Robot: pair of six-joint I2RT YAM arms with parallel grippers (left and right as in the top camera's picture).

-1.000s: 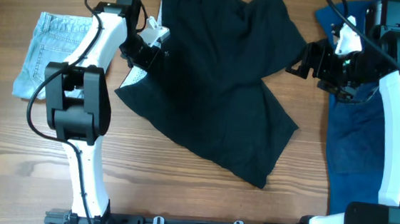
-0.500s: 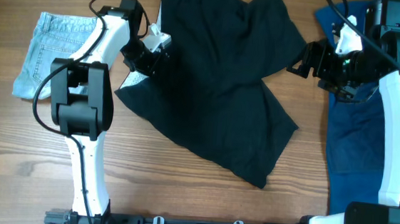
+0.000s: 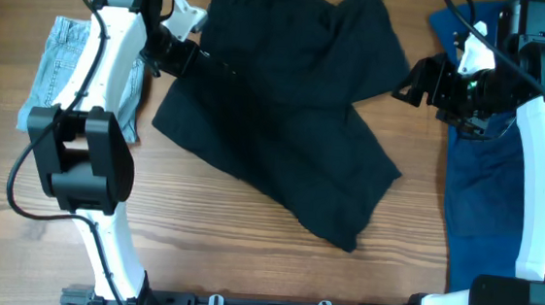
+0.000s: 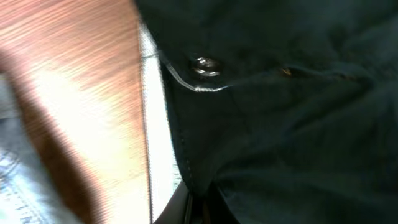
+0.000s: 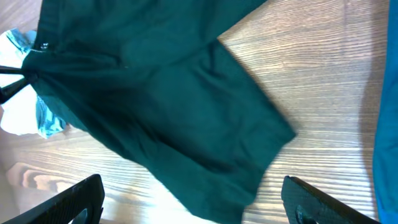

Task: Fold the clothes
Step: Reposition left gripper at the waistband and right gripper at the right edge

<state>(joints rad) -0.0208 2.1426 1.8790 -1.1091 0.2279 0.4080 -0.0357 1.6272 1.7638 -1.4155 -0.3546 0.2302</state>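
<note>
**Left gripper (image 3: pixel 176 55) pinching the black shorts (image 3: pixel 285 115) at the waistband, right gripper (image 3: pixel 407 80) spread and empty**

The shorts lie mid-table (image 3: pixel 244 267). Their long axis runs diagonally, with the waist and its snap button (image 4: pixel 205 65) at their upper-left corner and one leg hem pointing lower right. The denim shorts (image 3: pixel 53 67) sit just left of them, and the royal-blue garment (image 3: pixel 479 188) just right. The step should go best with the pinch kept firm, the waist drawn taut and flat, and the right gripper taking the opposite edge.
</note>
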